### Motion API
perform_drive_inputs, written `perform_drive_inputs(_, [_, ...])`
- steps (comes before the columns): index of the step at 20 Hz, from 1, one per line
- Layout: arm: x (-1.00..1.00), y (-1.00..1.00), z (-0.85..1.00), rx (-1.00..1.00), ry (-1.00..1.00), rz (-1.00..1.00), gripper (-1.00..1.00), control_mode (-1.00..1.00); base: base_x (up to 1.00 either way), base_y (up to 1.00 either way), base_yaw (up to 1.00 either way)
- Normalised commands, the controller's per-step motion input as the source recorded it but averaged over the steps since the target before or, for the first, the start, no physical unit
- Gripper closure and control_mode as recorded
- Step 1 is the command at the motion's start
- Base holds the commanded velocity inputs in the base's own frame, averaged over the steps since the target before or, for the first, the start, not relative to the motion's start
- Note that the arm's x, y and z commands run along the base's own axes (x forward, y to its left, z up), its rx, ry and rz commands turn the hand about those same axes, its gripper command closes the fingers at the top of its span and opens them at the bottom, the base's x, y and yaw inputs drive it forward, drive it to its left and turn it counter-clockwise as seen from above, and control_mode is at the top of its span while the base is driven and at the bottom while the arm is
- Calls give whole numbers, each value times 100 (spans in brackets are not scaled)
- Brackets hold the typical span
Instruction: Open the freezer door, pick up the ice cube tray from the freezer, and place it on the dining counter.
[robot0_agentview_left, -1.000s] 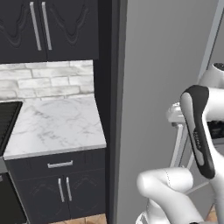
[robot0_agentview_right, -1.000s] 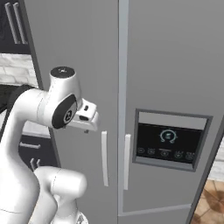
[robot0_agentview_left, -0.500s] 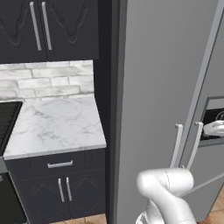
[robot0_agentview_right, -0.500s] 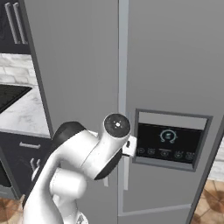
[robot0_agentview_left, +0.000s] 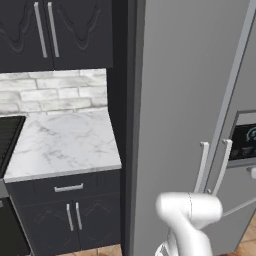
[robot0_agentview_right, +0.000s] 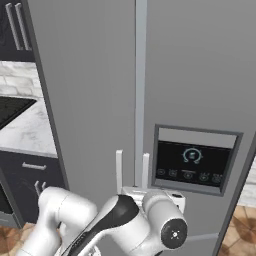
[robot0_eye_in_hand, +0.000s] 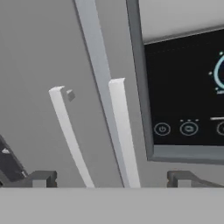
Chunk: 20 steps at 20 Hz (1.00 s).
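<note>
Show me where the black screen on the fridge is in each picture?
Left base view: the black screen sits at the right edge, halfway down.
Right base view: it is right of centre, just above the arm.
Hand view: it fills the upper right.
Shared landmark: the two pale door handles just left of it.

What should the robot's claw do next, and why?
Probably slide a little right and forward, so that the freezer door handle alone sits between its tips. The claw is open and short of the shut door, and the neighbouring handle also falls between the tips.
</note>
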Motion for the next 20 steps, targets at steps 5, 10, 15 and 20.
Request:
perform_drive_inputs(5, [15,0,-33,0,-30,0,-100,-100,0,0,0])
perform_drive_inputs(10, [56,21,-21,0,-18,0,-100,-100,0,0,0])
perform_drive_inputs(15, [45,0,-2,1,-8,0,-100,-100,0,0,0])
perform_drive_inputs(20, [40,-17,-2,3,-2,0,-100,-100,0,0,0])
